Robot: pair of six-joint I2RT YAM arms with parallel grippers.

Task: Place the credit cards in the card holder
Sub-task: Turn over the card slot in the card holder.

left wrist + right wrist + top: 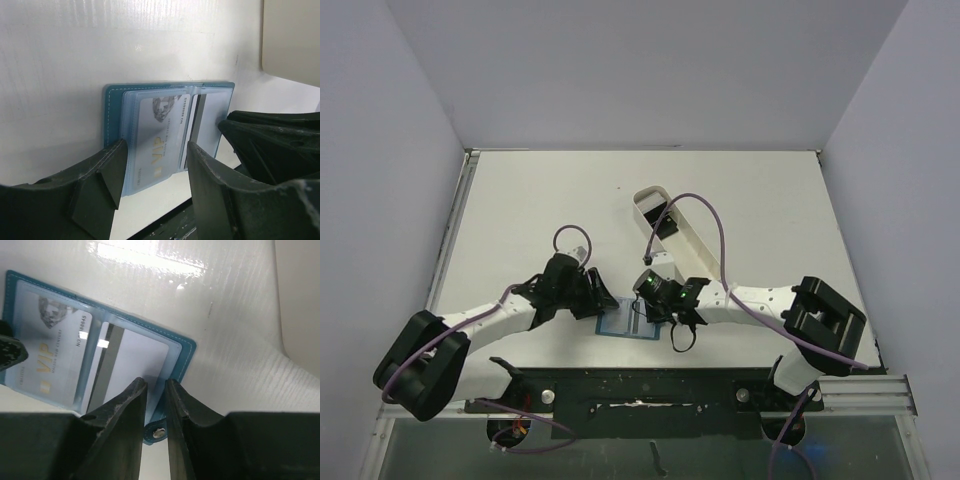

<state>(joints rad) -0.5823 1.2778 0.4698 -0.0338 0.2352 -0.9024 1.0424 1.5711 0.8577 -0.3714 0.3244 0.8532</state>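
Note:
The teal-blue card holder (620, 325) lies open and flat on the table near the front edge. In the left wrist view its teal border (114, 100) frames clear pockets holding a white VIP card (160, 135) and a second card with a dark stripe (196, 125). My left gripper (155, 167) is open, its fingers straddling the left pocket just above it. My right gripper (156, 382) is almost closed with a narrow gap, tips over the holder's right edge (184, 349) beside the snap stud (159, 433). It grips nothing visible.
A long white oval tray (698, 243) stands behind the holder, with something dark inside near its far end. It shows as a pale edge in the wrist views (292, 40) (300, 300). The black front rail (640, 385) runs just below the holder.

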